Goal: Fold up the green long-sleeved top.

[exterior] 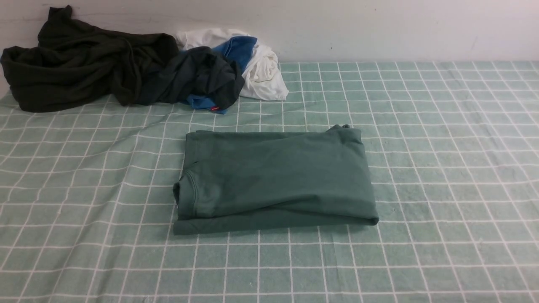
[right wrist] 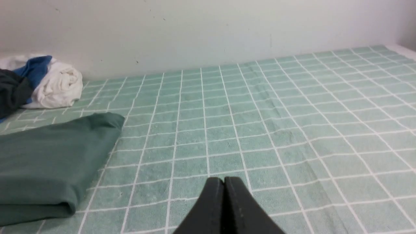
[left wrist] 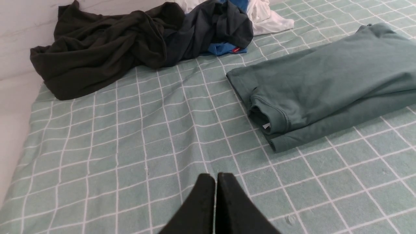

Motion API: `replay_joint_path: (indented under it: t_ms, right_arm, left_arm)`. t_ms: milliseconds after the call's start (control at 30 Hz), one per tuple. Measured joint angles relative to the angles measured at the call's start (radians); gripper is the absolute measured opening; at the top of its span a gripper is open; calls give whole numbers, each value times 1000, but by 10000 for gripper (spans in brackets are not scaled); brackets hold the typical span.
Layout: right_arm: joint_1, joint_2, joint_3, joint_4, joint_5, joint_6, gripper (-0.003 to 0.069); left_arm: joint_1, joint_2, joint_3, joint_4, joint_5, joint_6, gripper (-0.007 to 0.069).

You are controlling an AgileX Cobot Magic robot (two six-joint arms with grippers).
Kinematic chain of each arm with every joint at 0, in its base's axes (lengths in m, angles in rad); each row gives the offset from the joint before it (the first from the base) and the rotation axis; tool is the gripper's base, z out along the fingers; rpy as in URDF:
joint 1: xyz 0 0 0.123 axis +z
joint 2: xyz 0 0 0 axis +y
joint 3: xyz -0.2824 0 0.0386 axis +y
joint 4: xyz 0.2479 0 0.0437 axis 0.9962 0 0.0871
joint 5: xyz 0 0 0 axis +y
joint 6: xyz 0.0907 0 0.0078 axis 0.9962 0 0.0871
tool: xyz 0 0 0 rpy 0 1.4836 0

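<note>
The green top (exterior: 276,179) lies folded in a rectangle in the middle of my checked cloth (exterior: 442,168), collar toward my left. My left gripper (left wrist: 216,177) and right gripper (right wrist: 224,180) are both pressed together, empty, apart from it. Dark clothes (exterior: 84,63) are heaped far left.

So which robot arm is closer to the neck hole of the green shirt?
The left. The green shirt lies folded with its collar on the robot's left side, nearest the shut left pincer. The right pincer sees only the plain folded edge.
</note>
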Motion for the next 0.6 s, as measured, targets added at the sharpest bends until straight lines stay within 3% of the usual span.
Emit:
replay_joint_path:
  t_ms: [600]
  right_arm:
    - [0, 0, -4, 1, 63, 0, -14]
  left_arm:
    - [0, -1, 0, 0, 0, 0, -3]
